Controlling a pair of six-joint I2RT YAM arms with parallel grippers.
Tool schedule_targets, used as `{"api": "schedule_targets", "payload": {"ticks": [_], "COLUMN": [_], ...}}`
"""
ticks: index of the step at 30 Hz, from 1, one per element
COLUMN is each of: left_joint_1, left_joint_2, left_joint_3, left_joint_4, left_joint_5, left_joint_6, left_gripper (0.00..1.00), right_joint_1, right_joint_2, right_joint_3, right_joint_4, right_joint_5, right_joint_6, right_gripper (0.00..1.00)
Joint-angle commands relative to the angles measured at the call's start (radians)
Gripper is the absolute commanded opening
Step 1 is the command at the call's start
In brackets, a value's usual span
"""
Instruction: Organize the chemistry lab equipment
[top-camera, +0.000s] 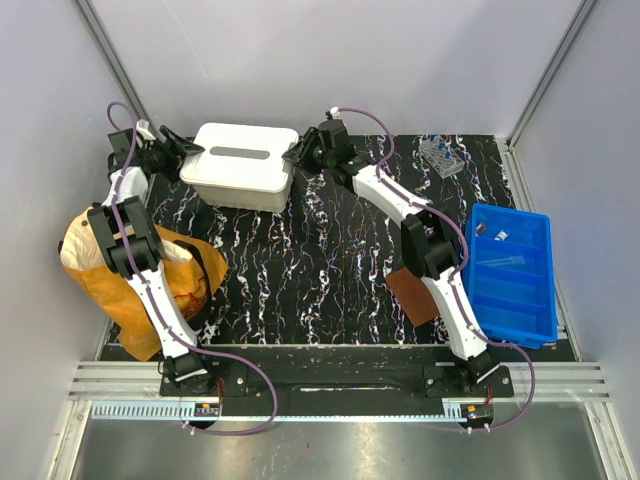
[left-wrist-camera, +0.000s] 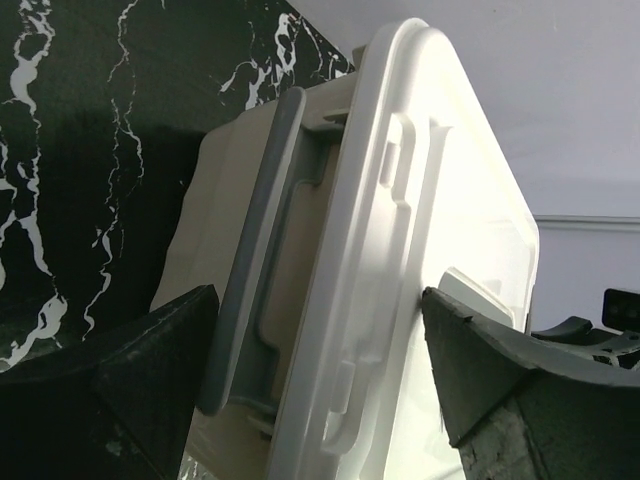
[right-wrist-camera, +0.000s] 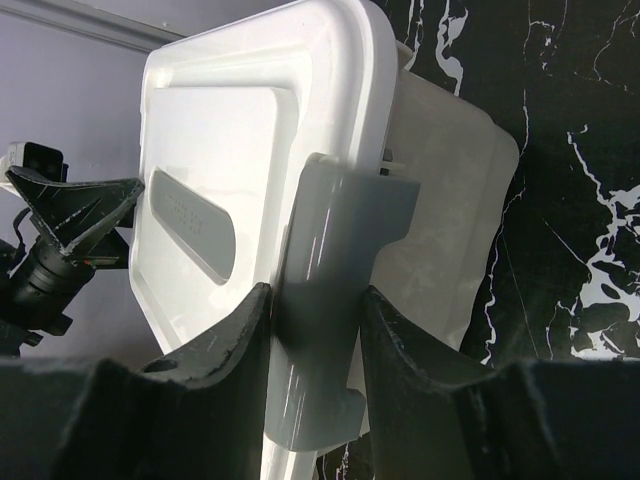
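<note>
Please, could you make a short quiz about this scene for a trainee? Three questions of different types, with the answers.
1. True or false: the right pincer is closed on a grey latch of the white box.
2. Where does the blue bin stand? A) on the left side B) on the right side C) on the box.
3. Fill in: the left pincer has its jaws ___ around the box's other end.
Key: 1 true; 2 B; 3 open.

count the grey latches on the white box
2. The left-end latch sits inside the open left pincer; the right-end latch is gripped by the right pincer. Both are on the white box. Other sides may hide more.
</note>
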Motion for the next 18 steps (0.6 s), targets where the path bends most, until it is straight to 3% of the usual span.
{"api": "schedule_targets", "payload": {"ticks": [1,6,10,18], "left_joint_1": [0.003,0.000,-0.010,-0.082], "left_joint_2": [-0.030,-0.070,-0.093,-0.072], "left_joint_3": [0.000,-0.008,0.000,0.156], "left_joint_4": [0.118,0.124,0.091,-0.184], "left_joint_5": [0.069,0.045,0.013,-0.162], "left_joint_6": [-0.065,-0.027,0.038,0.294], "left_gripper": [0.83,0.66,0.58,0.56], "right_joint_1": [-0.007,-0.007,-0.006,-0.006], "right_joint_2": [0.006,0.017,0.021,0.038], "right_joint_3": [0.074,0.085,0.085,0.094], "right_joint_4": [0.064,0.064,0.064,0.062], "right_joint_5": [-0.043,-0.057,-0.059,-0.060], "right_joint_6": [-0.015,-0.006,-0.008,-0.002], "right_gripper": [0.26,0.26,0.25,0.25]}}
